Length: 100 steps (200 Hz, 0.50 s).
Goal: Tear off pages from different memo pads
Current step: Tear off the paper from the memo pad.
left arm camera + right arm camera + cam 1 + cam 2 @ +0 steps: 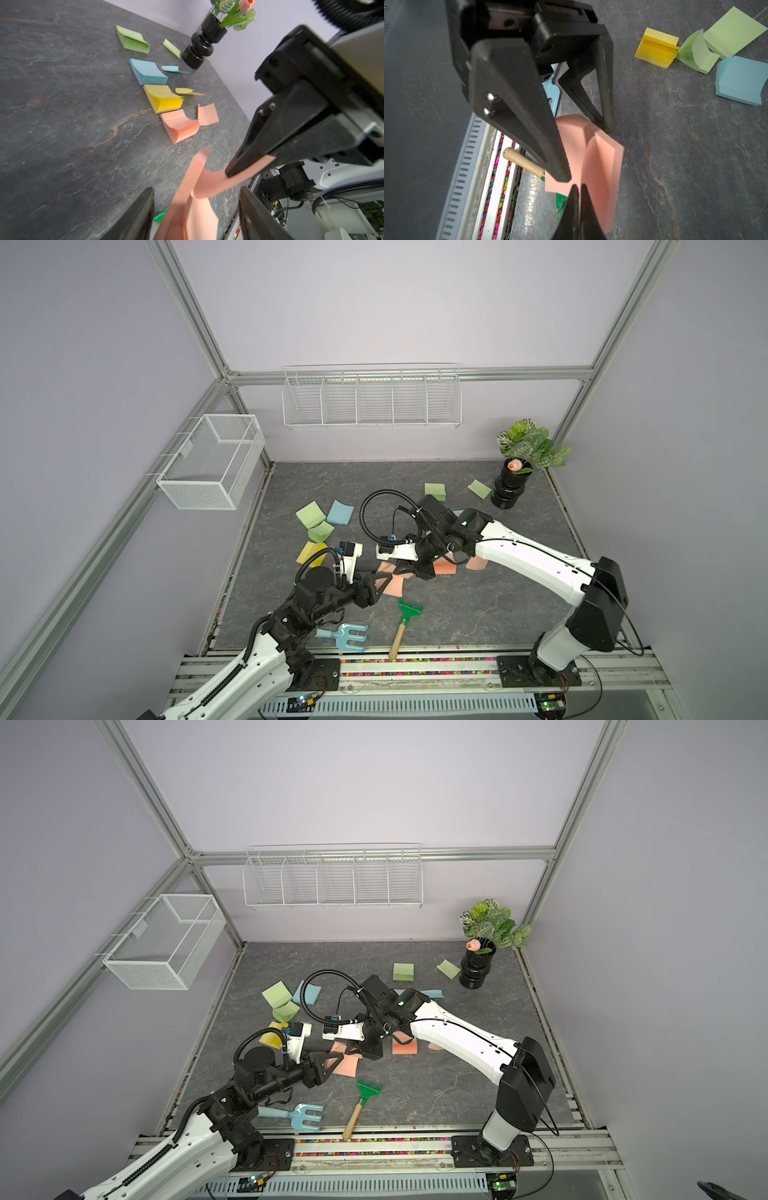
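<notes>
1. Salmon memo pad [395, 585], 12 o'clock of green rake [409, 609].
2. Left gripper [197, 189] jaws apart astride it; right gripper [576, 188] jaws clamped on top page [218, 178].
3. Looks mid-tear; next you clamp pad, peel page away.

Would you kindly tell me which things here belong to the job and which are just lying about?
Job: memo pads, loose pages, salmon page pinched by right gripper, left gripper.
Lying about: green rake, blue fork, black vase, wire baskets.

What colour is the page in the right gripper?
Salmon-orange page, best in left wrist view.
</notes>
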Tool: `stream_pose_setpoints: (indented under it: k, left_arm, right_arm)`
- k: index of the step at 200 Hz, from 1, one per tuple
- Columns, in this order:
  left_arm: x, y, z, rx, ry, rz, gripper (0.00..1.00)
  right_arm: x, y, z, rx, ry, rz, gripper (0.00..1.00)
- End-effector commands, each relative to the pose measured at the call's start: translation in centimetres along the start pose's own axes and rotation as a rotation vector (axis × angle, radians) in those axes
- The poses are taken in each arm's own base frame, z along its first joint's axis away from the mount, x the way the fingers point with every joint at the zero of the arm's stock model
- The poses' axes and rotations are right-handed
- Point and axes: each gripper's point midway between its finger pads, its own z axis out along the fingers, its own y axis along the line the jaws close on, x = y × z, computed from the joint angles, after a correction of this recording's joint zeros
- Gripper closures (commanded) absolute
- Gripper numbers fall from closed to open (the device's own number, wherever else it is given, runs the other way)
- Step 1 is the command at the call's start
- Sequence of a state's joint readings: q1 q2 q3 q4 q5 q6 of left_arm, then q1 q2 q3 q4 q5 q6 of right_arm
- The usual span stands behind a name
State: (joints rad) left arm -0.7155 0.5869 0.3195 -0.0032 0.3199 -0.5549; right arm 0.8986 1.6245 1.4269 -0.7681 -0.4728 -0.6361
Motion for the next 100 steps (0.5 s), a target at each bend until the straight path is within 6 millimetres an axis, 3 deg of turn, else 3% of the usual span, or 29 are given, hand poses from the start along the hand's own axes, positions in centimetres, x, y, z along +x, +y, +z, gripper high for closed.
stream_pose_setpoints:
  k: [1, 41, 100]
  left_arm:
    - [0.0, -0.8, 0.0, 0.054, -0.003, 0.022, 0.51]
    - [0.1, -1.1, 0.0, 0.067, 0.002, 0.023, 0.65]
    - [0.1, -1.5, 0.1, 0.091, 0.009, 0.024, 0.74]
  right_arm:
    - [-1.3, 0.7, -1.0, 0.005, -0.071, -0.032, 0.94]
    - [-1.4, 0.3, -2.0, 0.085, -0.1, -0.039, 0.94]
    - [-1.5, 0.2, -3.3, 0.167, -0.155, -0.071, 0.94]
